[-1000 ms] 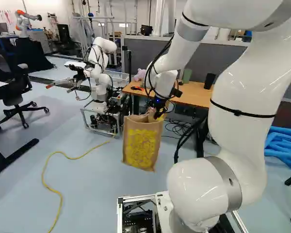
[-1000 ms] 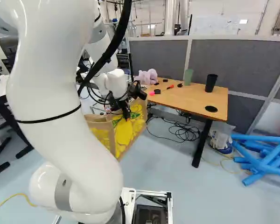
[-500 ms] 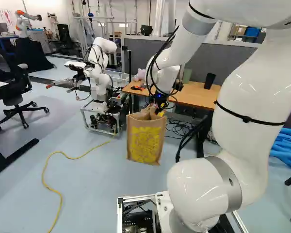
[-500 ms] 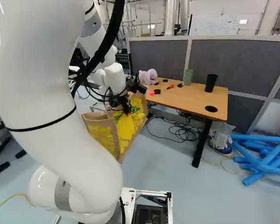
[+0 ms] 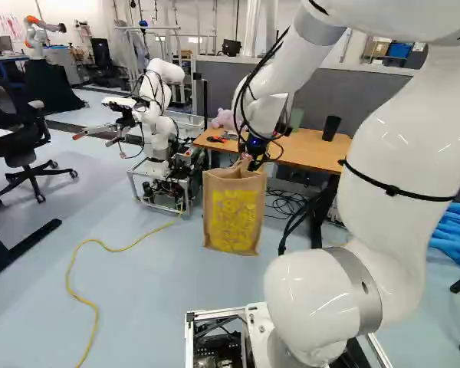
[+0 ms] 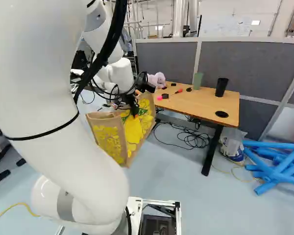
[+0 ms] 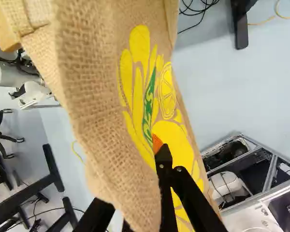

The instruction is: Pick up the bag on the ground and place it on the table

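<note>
My gripper (image 6: pixel 134 113) is shut on the upper edge of the burlap bag in the right base view. In the wrist view the gripper (image 7: pixel 165 162) has its black fingers pinched together on the cloth, an orange pad showing at the tip. The brown bag (image 5: pixel 234 215) with yellow print hangs upright from it, in front of the table's near left end. The wooden table (image 6: pixel 201 104) stands to the bag's right in the right base view. Loose burlap (image 7: pixel 94 96) covers part of the fingers in the wrist view.
On the table are a black cup (image 6: pixel 221 87), a green cup (image 6: pixel 198 81), a pink plush (image 6: pixel 156 80) and small items. Another robot (image 5: pixel 159 115) stands behind the bag. Blue tubes (image 6: pixel 279 164) and coiled cables (image 6: pixel 191 137) lie on the floor.
The arm has risen with the bag in its grip; the bag's bottom stands higher, and in the left base view it has shifted slightly right. The base has not moved.
</note>
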{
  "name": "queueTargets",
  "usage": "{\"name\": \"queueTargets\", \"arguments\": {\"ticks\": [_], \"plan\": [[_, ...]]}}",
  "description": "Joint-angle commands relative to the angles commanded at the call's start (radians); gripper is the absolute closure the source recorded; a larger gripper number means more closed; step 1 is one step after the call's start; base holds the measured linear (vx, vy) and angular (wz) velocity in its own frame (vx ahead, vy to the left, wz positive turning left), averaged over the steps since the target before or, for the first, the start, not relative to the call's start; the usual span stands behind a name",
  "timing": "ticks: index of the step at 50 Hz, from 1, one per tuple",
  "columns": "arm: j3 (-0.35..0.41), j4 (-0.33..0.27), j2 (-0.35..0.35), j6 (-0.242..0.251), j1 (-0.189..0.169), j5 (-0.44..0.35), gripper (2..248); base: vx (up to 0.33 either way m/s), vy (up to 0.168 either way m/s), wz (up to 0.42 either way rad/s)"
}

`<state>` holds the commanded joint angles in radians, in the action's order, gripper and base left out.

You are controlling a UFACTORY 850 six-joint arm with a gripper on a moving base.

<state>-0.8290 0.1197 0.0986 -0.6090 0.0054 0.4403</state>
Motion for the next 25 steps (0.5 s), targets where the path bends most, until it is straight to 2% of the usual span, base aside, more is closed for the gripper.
{"name": "queueTargets", "arguments": {"ticks": [25], "plan": [[-0.108, 0.008, 0.021, 0.0, -0.033, 0.209, 218, 0.0, 0.0, 0.0]]}}
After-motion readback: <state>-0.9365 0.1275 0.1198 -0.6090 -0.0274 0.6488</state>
